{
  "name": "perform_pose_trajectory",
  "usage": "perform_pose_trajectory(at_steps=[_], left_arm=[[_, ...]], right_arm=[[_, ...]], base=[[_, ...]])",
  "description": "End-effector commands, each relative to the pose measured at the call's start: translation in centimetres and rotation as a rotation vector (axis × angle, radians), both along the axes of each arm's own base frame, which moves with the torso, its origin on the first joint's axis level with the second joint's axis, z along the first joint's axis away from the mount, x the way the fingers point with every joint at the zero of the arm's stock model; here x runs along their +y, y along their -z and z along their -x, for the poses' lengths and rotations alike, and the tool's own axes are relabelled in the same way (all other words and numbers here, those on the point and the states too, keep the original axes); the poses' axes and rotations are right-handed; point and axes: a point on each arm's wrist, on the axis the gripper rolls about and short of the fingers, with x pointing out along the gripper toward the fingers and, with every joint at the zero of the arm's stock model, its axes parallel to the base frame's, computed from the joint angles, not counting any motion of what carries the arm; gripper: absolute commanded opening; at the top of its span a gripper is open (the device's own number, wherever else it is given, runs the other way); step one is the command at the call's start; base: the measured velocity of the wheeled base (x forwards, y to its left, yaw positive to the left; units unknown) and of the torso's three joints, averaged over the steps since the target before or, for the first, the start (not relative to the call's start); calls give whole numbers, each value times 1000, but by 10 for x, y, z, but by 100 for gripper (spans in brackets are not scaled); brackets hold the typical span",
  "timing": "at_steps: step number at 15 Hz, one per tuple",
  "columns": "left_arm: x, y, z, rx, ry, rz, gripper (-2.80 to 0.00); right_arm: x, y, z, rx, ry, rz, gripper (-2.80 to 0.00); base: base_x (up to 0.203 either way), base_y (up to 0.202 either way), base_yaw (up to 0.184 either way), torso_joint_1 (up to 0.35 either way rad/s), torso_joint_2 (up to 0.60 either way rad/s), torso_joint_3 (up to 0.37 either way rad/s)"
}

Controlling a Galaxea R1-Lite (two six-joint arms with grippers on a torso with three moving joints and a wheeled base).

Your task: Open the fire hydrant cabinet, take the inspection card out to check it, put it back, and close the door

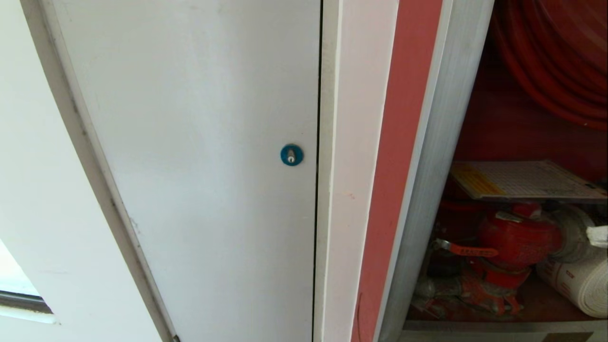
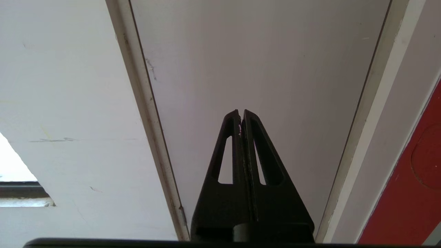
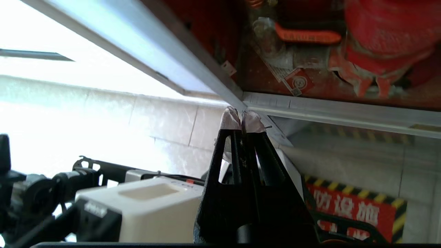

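The right gripper point(image 3: 242, 119) had its tips pressed together, holding nothing, and pointed at the lower frame corner of the cabinet point(image 1: 427, 156), probably because the card point(image 1: 522, 180) was already back inside. In the head view the card lay flat at about 3 o'clock, above the red valve point(image 1: 517, 240). The left gripper point(image 2: 240, 117), also closed, idled before the white door point(image 2: 258, 62).

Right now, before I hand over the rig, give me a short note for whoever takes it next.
Left gripper: shut, empty, parked facing the white door.
Right gripper: shut, empty, in front of the fire hydrant cabinet, by its bottom frame corner.
Cabinet stands open. Inspection card lies flat inside, above the red valve.
Whether the card has been checked, I cannot tell.
Left: close the cabinet.
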Motion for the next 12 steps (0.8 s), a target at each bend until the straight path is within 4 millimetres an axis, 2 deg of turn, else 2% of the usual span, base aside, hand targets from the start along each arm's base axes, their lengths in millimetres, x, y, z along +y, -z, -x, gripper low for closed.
perform_pose_trajectory(at_steps=[1, 6, 9, 12], left_arm=[[0, 8, -2, 29, 0, -1, -280], [0, 7, -2, 25, 1, -1, -280], [0, 7, -2, 27, 1, -1, -280], [0, 8, -2, 27, 0, -1, -280]], right_arm=[[-10, -1, 50, -113, -4, -21, -280], [-23, 14, 117, -269, -25, -7, -280], [-25, 17, 132, -312, 51, 16, -280], [-27, 27, 149, -277, 60, 25, -280]], base=[[0, 0, 0, 0, 0, 0], [0, 0, 0, 0, 0, 0], [0, 0, 0, 0, 0, 0], [0, 0, 0, 0, 0, 0]])
